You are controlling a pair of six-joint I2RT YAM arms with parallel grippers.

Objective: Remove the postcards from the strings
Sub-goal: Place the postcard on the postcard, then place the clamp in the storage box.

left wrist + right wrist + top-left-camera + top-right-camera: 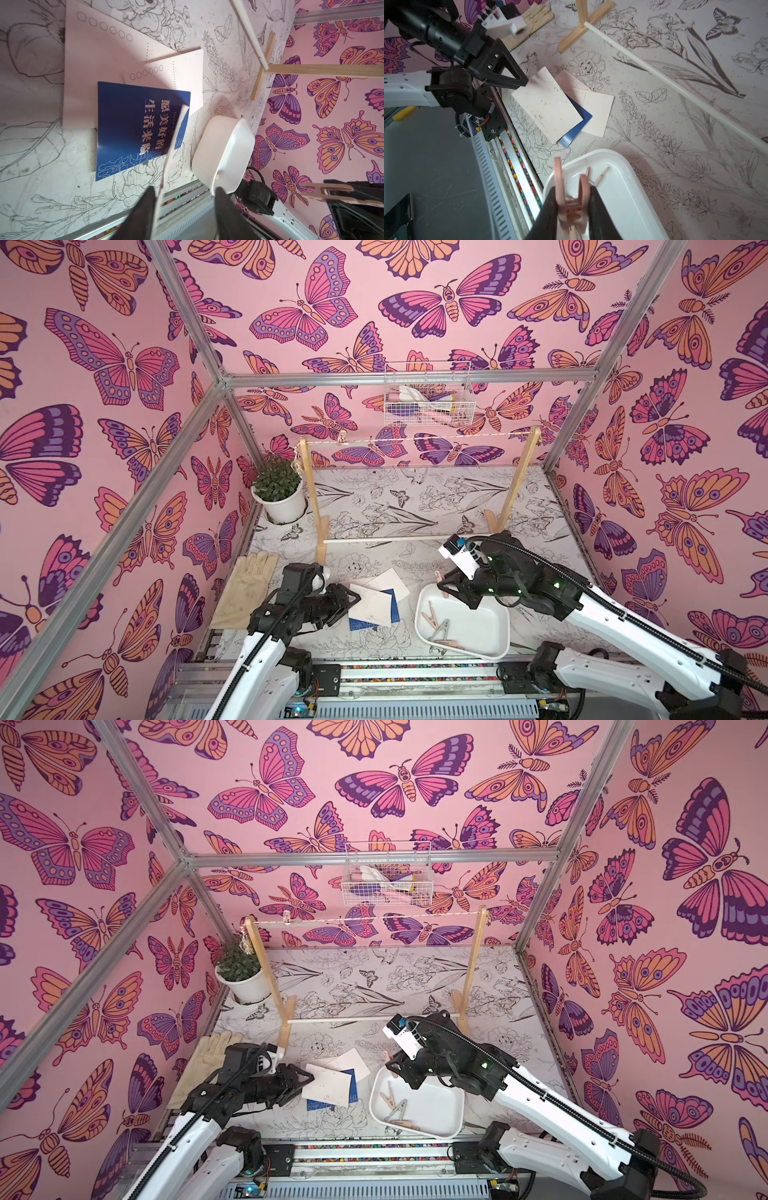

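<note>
The string [419, 438] runs between two wooden posts and carries only one clothespin [341, 436]. Several postcards [374, 603] lie in a loose pile on the table, among them a blue one [141, 128] with white characters. My left gripper [185, 189] is open just over the pile. A white card [174, 141] stands edge-on against one of its fingers, with the other finger well clear. My right gripper [573, 188] is shut on a pink clothespin [571, 205] above the white tray [623, 187].
The tray [490, 639] holds several clothespins [436, 626]. A glove [249, 585] lies at the left, with a potted plant [278, 489] behind it. A white rod [395, 539] joins the posts' feet. A wire basket [428, 400] hangs on the back wall.
</note>
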